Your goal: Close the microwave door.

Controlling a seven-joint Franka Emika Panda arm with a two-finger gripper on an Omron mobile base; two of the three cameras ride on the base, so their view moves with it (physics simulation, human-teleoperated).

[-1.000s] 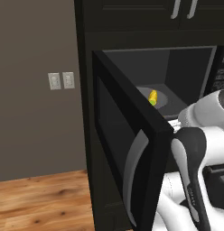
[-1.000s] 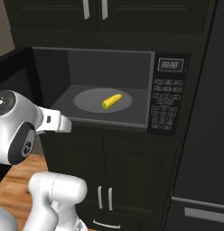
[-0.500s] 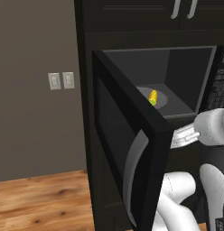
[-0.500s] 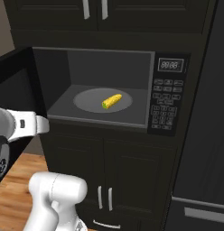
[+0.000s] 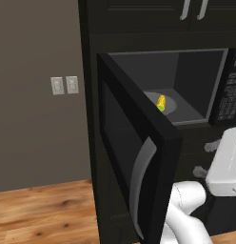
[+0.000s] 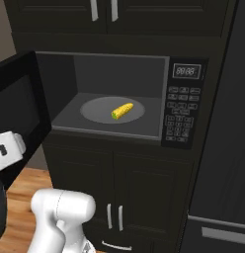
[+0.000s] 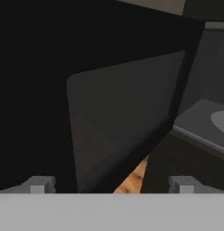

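Observation:
The microwave door (image 5: 121, 136) stands wide open, swung out to the left, its curved silver handle (image 5: 140, 183) on the outer face. The microwave (image 6: 114, 74) shows its grey cavity, a round turntable (image 6: 97, 111) with a yellow corn cob (image 6: 122, 110) on it, and a keypad (image 6: 181, 117) at the right. My gripper (image 5: 206, 158) is open, with nothing between the fingertips (image 5: 212, 145). It sits on the inner side of the door and points at the door's inner window (image 7: 123, 122). Whether it touches the door I cannot tell. The gripper (image 7: 111, 184) spans the window's lower edge.
Dark cabinet doors (image 6: 144, 197) with small silver handles sit below the microwave, and more cabinets (image 6: 102, 10) above. A tall dark appliance (image 6: 223, 148) stands to the right. A grey wall with outlets (image 5: 63, 85) and a wooden floor (image 5: 44, 214) lie to the left.
My hand has swung away from the front of the cavity to the inner side of the open door. The door and the corn have not moved.

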